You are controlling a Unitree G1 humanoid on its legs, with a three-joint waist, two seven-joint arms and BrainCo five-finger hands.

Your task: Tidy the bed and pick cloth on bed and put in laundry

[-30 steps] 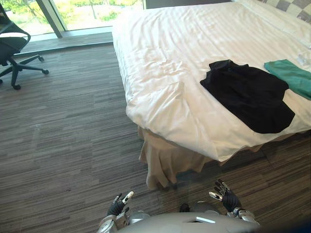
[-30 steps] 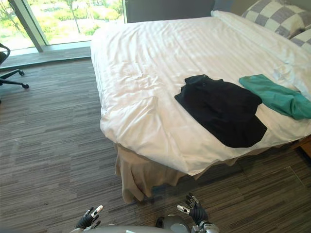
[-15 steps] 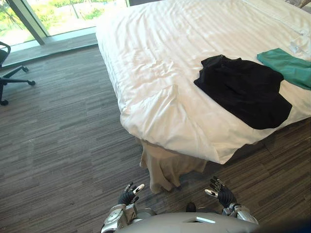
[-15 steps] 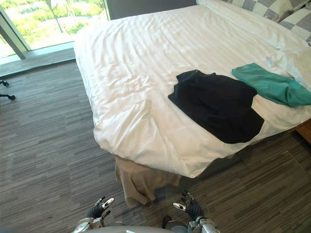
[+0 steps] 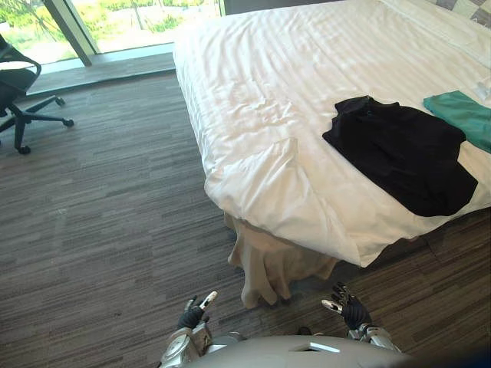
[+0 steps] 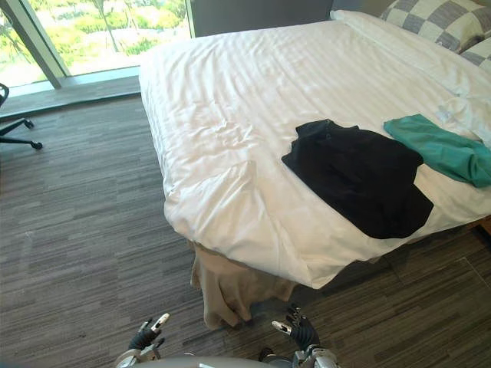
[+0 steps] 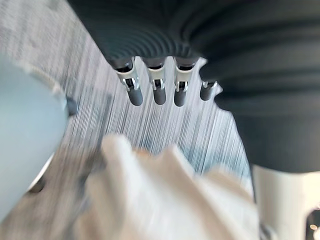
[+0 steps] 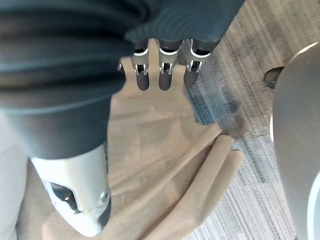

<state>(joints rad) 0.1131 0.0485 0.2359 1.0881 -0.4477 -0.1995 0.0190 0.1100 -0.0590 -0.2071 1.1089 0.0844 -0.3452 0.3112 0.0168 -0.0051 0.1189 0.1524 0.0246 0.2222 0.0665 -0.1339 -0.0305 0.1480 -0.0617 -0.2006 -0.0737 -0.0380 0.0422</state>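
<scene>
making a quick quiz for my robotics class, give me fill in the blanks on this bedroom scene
The black garment lies on the white bed, with a ____ cloth to its right.
The left hand and the right hand both hold ____.
At the bed's near corner a beige bed skirt hangs down to the ____.
The office chair stands on the robot's ____ side.
Missing words: green; nothing; floor; left.
</scene>
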